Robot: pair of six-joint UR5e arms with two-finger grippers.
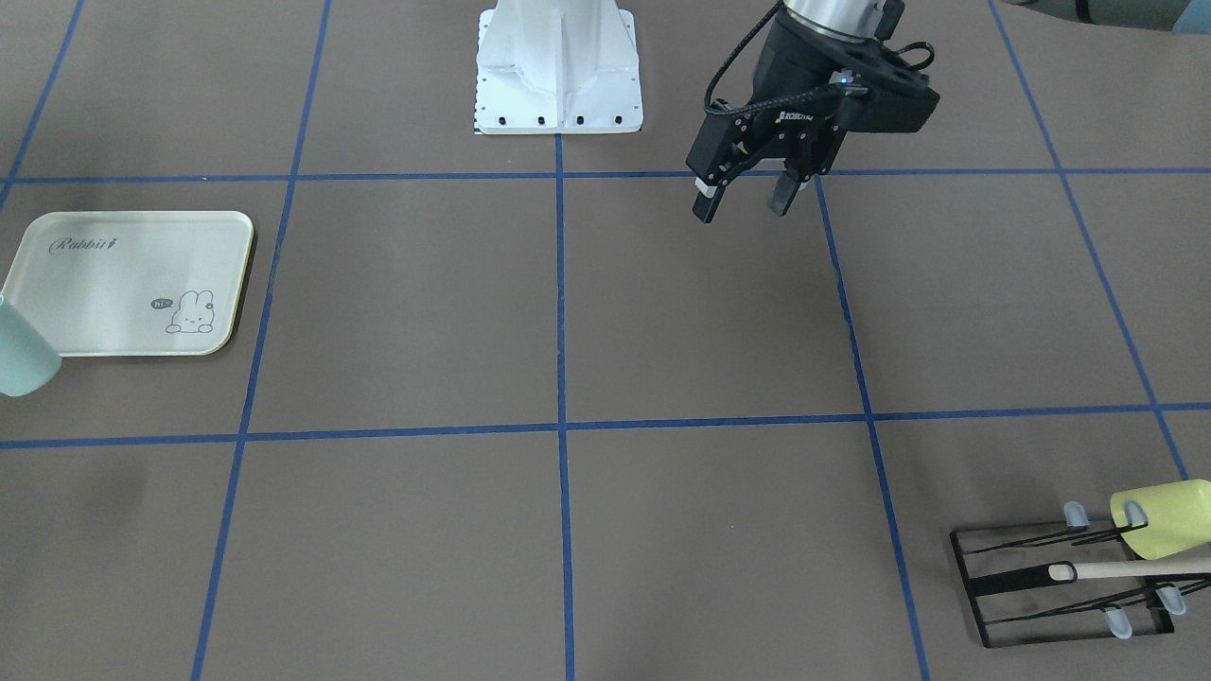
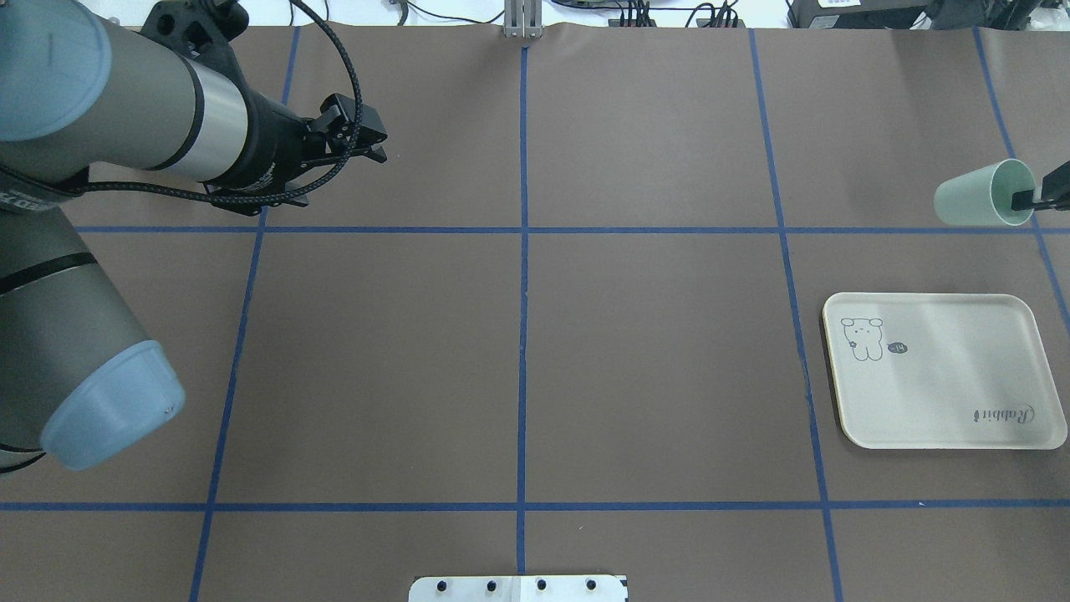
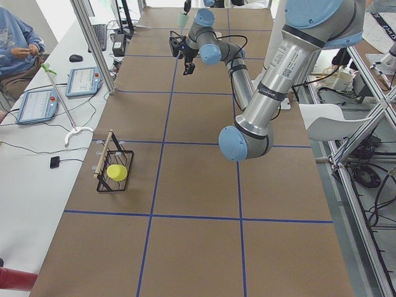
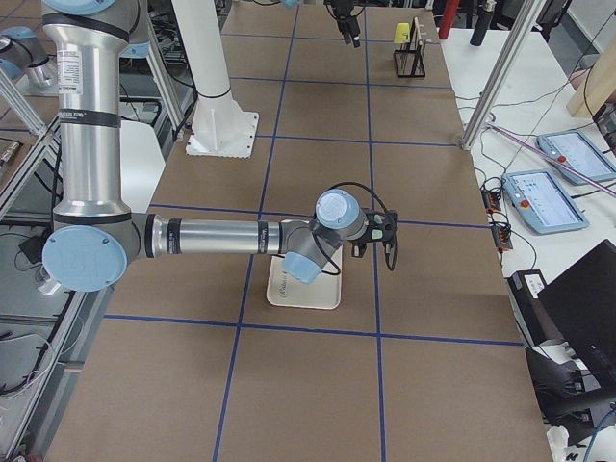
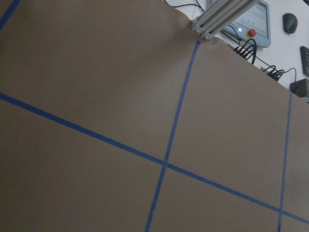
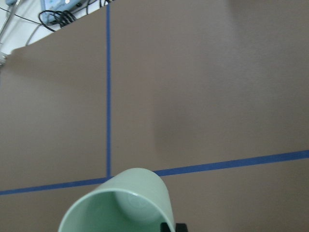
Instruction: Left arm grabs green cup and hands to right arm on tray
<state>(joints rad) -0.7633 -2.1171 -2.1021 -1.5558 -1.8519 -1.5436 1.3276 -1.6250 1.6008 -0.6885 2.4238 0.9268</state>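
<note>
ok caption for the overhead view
Right gripper holds the pale mint-green plastic cup sideways beyond the cream rectangular tray; left gripper open.

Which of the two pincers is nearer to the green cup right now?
Right. The right pincer grips the green cup by its rim; the left pincer hangs open, far away on the other side.

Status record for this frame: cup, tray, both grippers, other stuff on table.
green cup: tipped sideways, held at rim, not on tray
right gripper: shut on green cup
left gripper: open, holds nothing
tray: flat on table, near right gripper
other: yellow-green cup on black wire rack
</note>
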